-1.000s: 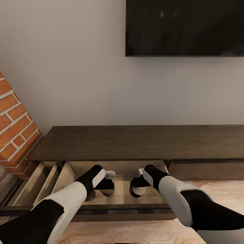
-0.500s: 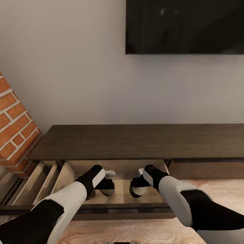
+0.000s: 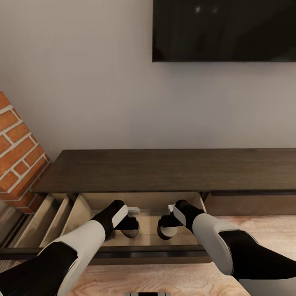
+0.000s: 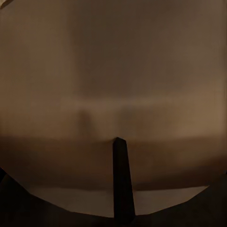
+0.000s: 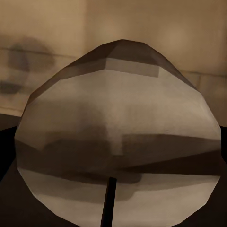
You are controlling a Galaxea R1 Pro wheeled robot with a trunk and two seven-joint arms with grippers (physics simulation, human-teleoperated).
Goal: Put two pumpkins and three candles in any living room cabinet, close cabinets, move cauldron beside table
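1. Cabinet (image 3: 172, 170): the long dark unit runs along the wall below the television (image 3: 224, 31), with the brick column (image 3: 18, 152) at 9 o'clock in the head view. Its flat top is bare. The panel (image 3: 250, 205) at 3 o'clock is closed.

2. Drawer (image 3: 148, 202): this compartment is pulled out toward the robot, and both arms reach into it. Its front rail (image 3: 144, 250) lies across the forearms at 6 o'clock.

3. Left claw (image 3: 130, 224): it is judged to be clenched on the left candle (image 3: 130, 233), which hangs under it inside the drawer. In the left wrist view this candle (image 4: 118, 94) sits hard against the camera, with its wick (image 4: 122, 184) standing dark.

4. Right claw (image 3: 167, 224): it is likewise judged to be grasping the right candle (image 3: 167, 232), at 3 o'clock of the left one and near it without touching. The right wrist view shows the beige body (image 5: 118, 123) and its wick (image 5: 108, 201).

5. Procedure, step in hand: deposit both candles in the drawer.
- Lower each candle until its base meets the drawer floor. Contact cannot be confirmed from these views.
- Release one claw at a time, keeping the candles apart so that opening fingers do not knock the neighbour.
- Lift straight up and clear the front rail before retracting.
- Leave closing until both arms are out.
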